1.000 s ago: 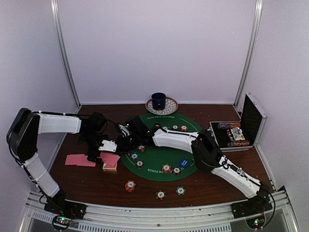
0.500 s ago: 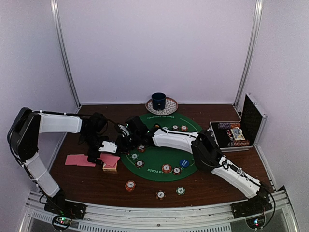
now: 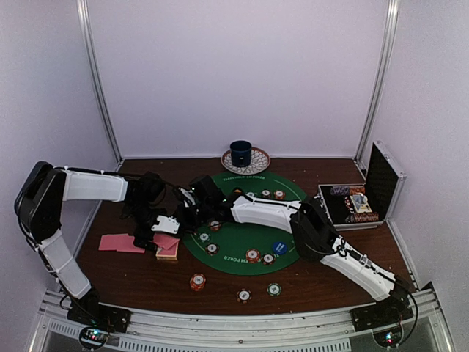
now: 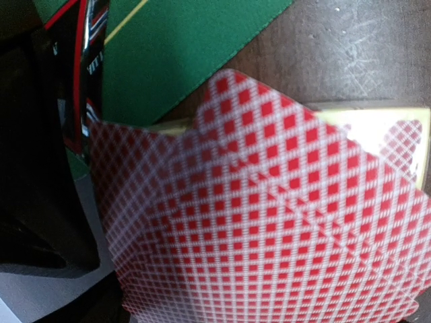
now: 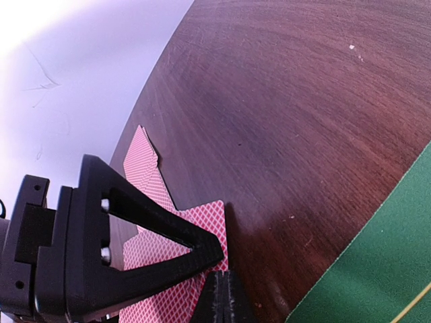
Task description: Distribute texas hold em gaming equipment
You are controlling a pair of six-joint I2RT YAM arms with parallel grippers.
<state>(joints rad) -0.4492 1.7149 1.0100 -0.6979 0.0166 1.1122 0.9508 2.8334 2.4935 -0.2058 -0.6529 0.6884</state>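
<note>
A stack of pink-backed playing cards (image 3: 167, 248) lies on the brown table just left of the round green mat (image 3: 242, 238), and loose cards (image 3: 117, 242) lie further left. My right gripper (image 3: 183, 218) reaches across the mat to the stack. In the right wrist view its fingers (image 5: 225, 296) are pressed shut on the edge of the top card (image 5: 202, 225). My left gripper (image 3: 163, 229) hovers open over the same stack, one black finger (image 5: 155, 242) lying above the cards. The left wrist view is filled by a raised, blurred card (image 4: 269, 222); its own fingers are hidden.
Striped poker chips lie on the mat (image 3: 253, 255) and near the front edge (image 3: 198, 281), (image 3: 244, 295), (image 3: 274, 289). A blue disc (image 3: 279, 248) sits on the mat. An open chip case (image 3: 359, 205) stands at the right, a dark blue cup (image 3: 240, 152) at the back.
The right gripper's fingers have closed fully at the top card's edge. Both arms have barely shifted over the card stack.
</note>
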